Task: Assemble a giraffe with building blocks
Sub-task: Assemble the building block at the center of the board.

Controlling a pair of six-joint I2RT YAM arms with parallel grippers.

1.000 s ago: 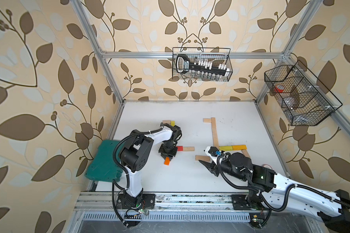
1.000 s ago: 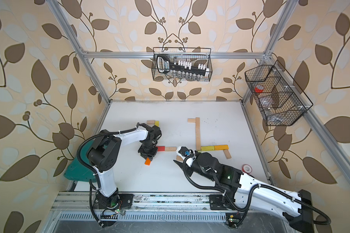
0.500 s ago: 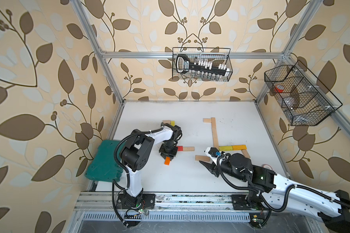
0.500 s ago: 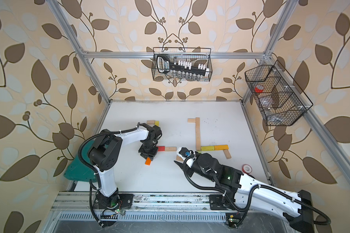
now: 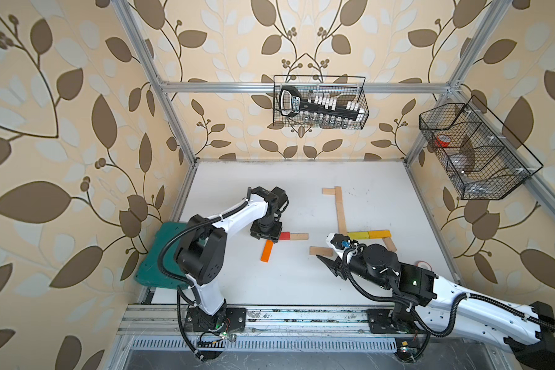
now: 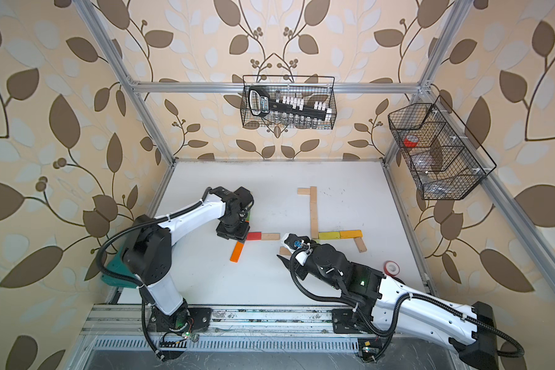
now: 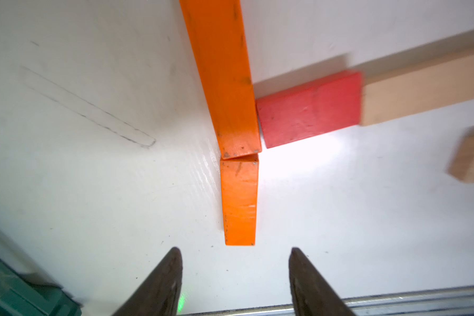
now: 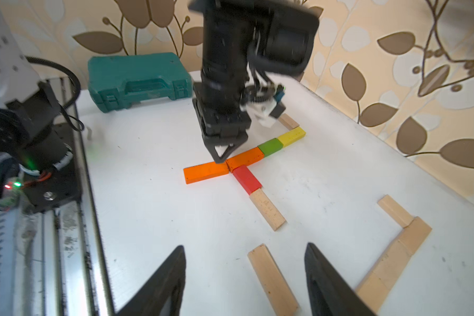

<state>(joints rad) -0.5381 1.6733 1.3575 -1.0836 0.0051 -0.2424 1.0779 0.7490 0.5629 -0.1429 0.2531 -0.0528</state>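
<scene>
Clock set with the back wall [image 5: 237, 128] at 12 and the arm rail [image 5: 285, 315] at 6. The left pincer [image 7: 234, 254] points down, slightly toward 9 from the middle of the table [image 5: 302, 179], jaws apart with nothing between them. In the right wrist view its tips sit at the joint of two orange pieces; can't tell if they touch.

The orange plank [image 5: 267, 255] runs toward 7 from that joint. The second orange plank [image 8: 245, 158] runs toward 12 under the arm, then green block [image 8: 270, 147] and yellow block [image 8: 292, 136] follow end to end. The red block [image 5: 284, 236] butts the joint on the 3 side, with a plain plank [image 5: 299, 236] touching its far end.

The right pincer [image 8: 244, 246] is raised, about 5 from the middle, jaws wide apart and gripping nothing. The short plain plank [image 5: 321, 250] lies flat on the table under the gap, unclamped.

The giraffe part sits at 1 to 3:
- neck planks [image 5: 340, 211], plain wood, run toward 12
- head block [image 5: 328, 191] sticks out toward 9 at the far end
- yellow body block [image 5: 358, 235] and amber body block [image 5: 378, 234] lie end to end at the neck foot
- leg plank [image 5: 390, 244] slants toward 5

The green case [image 5: 161, 256] is at the 8 edge and the tape roll [image 5: 423, 265] is near 4
</scene>
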